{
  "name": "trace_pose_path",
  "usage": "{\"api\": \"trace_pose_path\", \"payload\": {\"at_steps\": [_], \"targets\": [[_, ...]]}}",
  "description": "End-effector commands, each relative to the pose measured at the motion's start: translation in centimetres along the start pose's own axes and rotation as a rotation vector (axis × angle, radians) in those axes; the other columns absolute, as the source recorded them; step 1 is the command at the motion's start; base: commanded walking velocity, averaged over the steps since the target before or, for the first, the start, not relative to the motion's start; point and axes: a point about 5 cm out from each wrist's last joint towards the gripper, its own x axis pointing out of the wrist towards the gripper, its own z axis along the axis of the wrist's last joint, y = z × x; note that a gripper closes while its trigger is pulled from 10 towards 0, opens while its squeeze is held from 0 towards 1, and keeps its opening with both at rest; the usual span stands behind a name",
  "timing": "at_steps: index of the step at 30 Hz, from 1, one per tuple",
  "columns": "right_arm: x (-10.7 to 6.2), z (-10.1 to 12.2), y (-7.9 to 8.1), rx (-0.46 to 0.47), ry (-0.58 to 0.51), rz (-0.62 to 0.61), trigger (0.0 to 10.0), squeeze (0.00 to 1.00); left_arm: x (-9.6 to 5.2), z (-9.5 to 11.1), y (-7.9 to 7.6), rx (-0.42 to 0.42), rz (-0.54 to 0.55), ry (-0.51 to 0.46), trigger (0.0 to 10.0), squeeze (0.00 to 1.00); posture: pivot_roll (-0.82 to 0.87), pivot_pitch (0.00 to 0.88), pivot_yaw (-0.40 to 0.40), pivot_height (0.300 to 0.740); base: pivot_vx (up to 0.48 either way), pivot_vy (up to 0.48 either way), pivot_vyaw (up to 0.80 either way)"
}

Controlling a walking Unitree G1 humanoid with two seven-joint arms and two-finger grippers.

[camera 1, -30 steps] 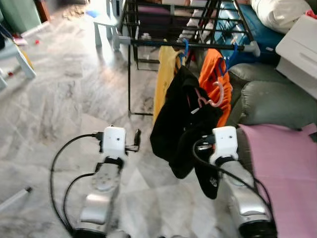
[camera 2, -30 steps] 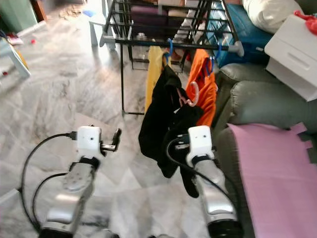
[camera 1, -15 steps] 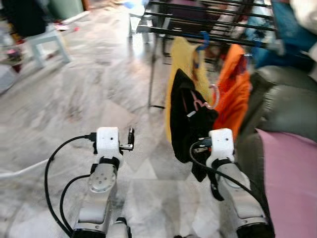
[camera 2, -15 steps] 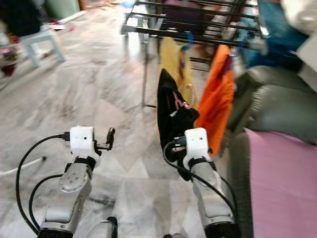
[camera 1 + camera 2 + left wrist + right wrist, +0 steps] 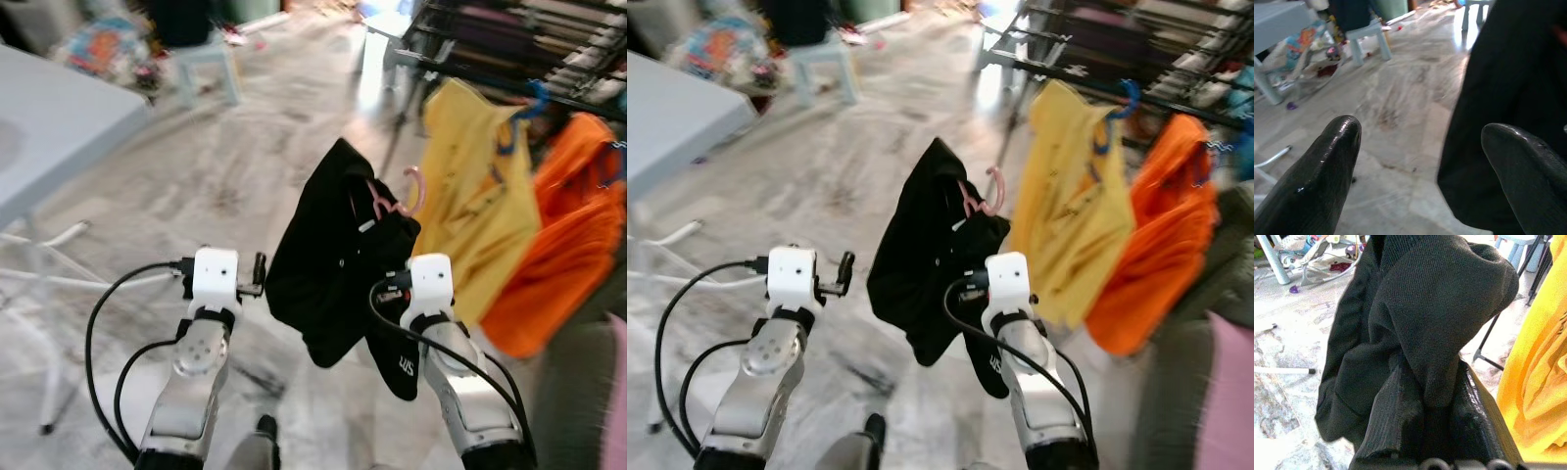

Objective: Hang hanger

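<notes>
Marble floor (image 5: 196, 176) fills the centre of the head views, with a grey worktop (image 5: 49, 117) at the left edge and a drying rack (image 5: 509, 59) across the upper right, where a yellow shirt (image 5: 480, 215) and an orange garment (image 5: 558, 255) hang from its rail. Right tool (image 5: 1435, 431) sits low in the middle of the frame, its fingers closed on bunched black cloth, holding up the black garment (image 5: 333, 255) on its pink hanger (image 5: 397, 201); the pink hook pokes out at the top, well short of the rail. Left tool (image 5: 1425, 161) hovers beside the garment with fingers apart, gripping nothing. To do this well, I judge the hanger should be raised until the hook clears the rail, brought toward a free stretch left of the yellow shirt, then lowered so the hook seats before the fingers let go.
</notes>
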Motion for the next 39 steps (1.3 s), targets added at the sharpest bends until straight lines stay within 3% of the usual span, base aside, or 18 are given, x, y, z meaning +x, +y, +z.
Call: {"api": "trace_pose_path", "payload": {"at_steps": [1,7,12,19,27,39], "targets": [[0.2,1.1,-0.3,0.013,-0.054,-0.021,10.0,0.00,0.1,0.4,-0.4,0.021,-0.031,-0.009,10.0,0.00,0.03,0.165,-0.016,0.740,0.000,0.000,0.00],[0.8,1.1,0.6,0.080,-0.076,-0.063,10.0,0.00,0.8,0.8,0.6,0.073,-0.063,-0.011,10.0,0.00,0.06,0.143,0.066,0.740,0.000,0.000,0.00],[0.7,0.9,1.0,0.104,-0.080,-0.067,10.0,0.00,1.1,1.3,0.7,0.091,-0.072,-0.018,10.0,0.00,0.06,0.143,0.077,0.740,0.000,0.000,0.00],[0.5,1.1,1.6,0.057,-0.091,-0.003,10.0,0.00,0.6,0.7,-0.2,0.074,-0.079,-0.004,10.0,0.00,0.05,0.159,0.040,0.740,0.000,0.000,0.45],[0.5,1.4,0.8,0.042,-0.088,0.015,10.0,0.00,-0.1,0.2,-1.3,0.042,-0.076,0.012,10.0,0.00,0.04,0.184,-0.001,0.740,0.000,0.000,0.79],[0.2,1.9,1.8,0.053,-0.097,0.089,10.0,0.00,0.1,-0.1,-0.8,0.055,-0.062,0.020,10.0,0.00,0.02,0.196,-0.023,0.740,0.000,0.000,0.78]]}}
